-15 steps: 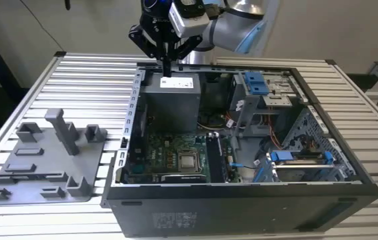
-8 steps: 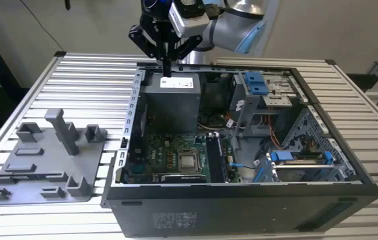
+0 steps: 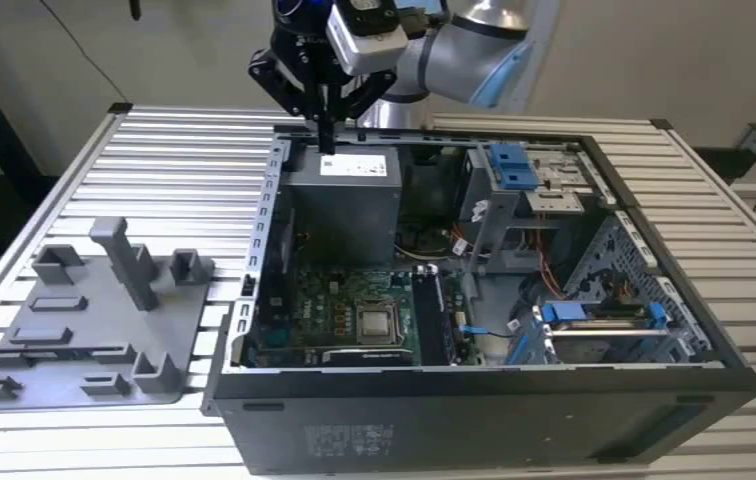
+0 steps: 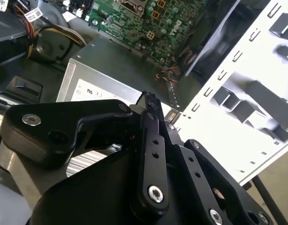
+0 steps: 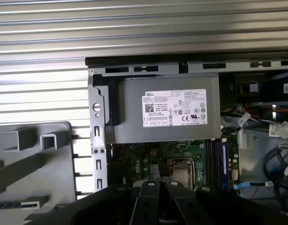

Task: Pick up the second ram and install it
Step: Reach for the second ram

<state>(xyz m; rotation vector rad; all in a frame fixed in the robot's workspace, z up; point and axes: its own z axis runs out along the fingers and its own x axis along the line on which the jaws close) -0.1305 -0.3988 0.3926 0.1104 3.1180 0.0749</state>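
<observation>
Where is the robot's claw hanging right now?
In the exterior view, the gripper hangs over the far rim of the open computer case, toward the exterior view's left, just above the grey power supply.

A ribbed silvery metal bench (image 3: pixel 151 150) with a dull sheen carries a flat grey tray of matt plastic with upright posts (image 3: pixel 185 320). The open black computer case (image 3: pixel 485 430) has smooth, matt painted metal walls. Inside it, a bare grey metal power supply box (image 3: pixel 345 205) bears a white paper label (image 5: pixel 174 108), and the green circuit board (image 3: pixel 325 290) looks glossy. The black pincer (image 4: pixel 151 102) is matt, studded with shiny metal screws (image 4: pixel 155 193).
</observation>
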